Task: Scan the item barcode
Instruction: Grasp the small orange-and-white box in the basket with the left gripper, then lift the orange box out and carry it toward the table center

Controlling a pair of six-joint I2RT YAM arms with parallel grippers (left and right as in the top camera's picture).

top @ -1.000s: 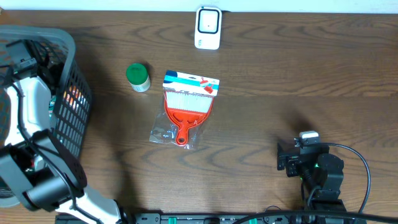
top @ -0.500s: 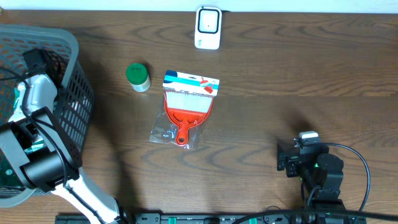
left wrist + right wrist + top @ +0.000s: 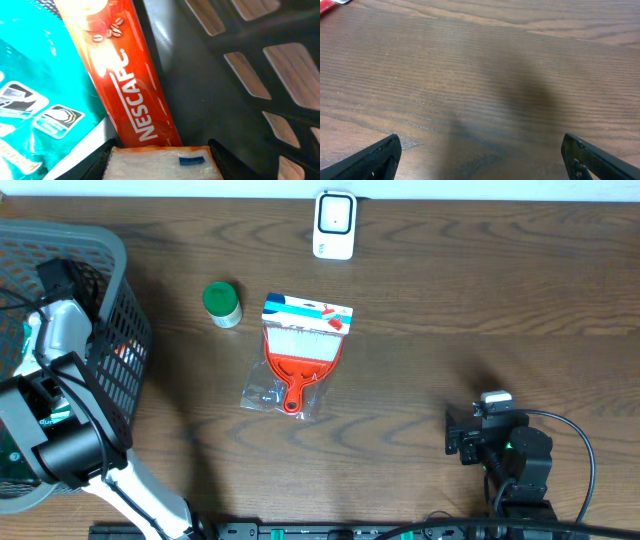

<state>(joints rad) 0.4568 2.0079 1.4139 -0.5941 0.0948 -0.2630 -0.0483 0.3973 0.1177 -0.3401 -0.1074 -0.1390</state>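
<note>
Inside the grey basket my left gripper is closing on a clear-wrapped white packet with an orange edge and a small blue mark. The packet fills the gap and touches both black fingers. It lies against a red Nescafé box. No barcode shows on it. In the overhead view the left arm reaches down into the basket and hides the jaws. My right gripper stands open over bare wood near the front right. A white scanner stands at the table's far edge.
A teal pack lies beside the red box in the basket. On the table are a green-lidded jar and an orange dustpan in a clear bag. The basket's slotted wall is close on the right.
The left arm moved further into the basket, which shifted slightly, and its jaws have narrowed onto the white packet. The right arm has not moved.
</note>
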